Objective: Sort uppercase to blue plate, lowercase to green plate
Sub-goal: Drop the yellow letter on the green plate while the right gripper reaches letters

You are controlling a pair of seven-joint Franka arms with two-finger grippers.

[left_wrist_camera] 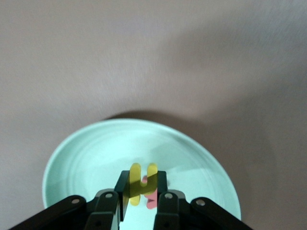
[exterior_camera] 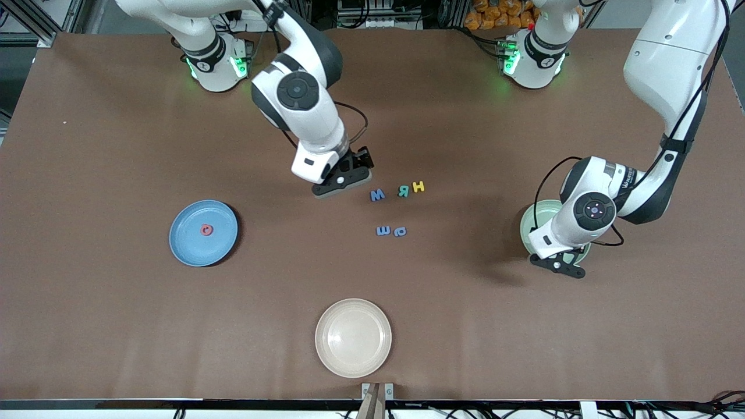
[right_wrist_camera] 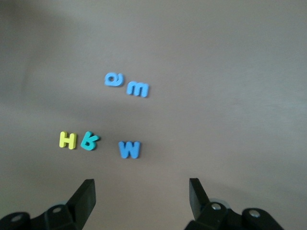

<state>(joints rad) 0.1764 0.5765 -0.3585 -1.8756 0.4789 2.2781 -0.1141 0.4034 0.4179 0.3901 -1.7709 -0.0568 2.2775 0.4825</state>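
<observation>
Holding yellow h [left_wrist_camera: 142, 184] pinched over green plate [left_wrist_camera: 86, 158], left gripper [left_wrist_camera: 142, 201] risks dropping it onto red w [left_wrist_camera: 151, 199]. Right gripper [right_wrist_camera: 141, 201] hangs open; blue W [right_wrist_camera: 129, 149] at 12 o'clock, could get nudged w/ R [right_wrist_camera: 89, 141].

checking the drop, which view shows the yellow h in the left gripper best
The left wrist view: the yellow h is pinched in the left gripper over the green plate. In the front view the arm hides it; the right wrist view doesn't show it.
</observation>
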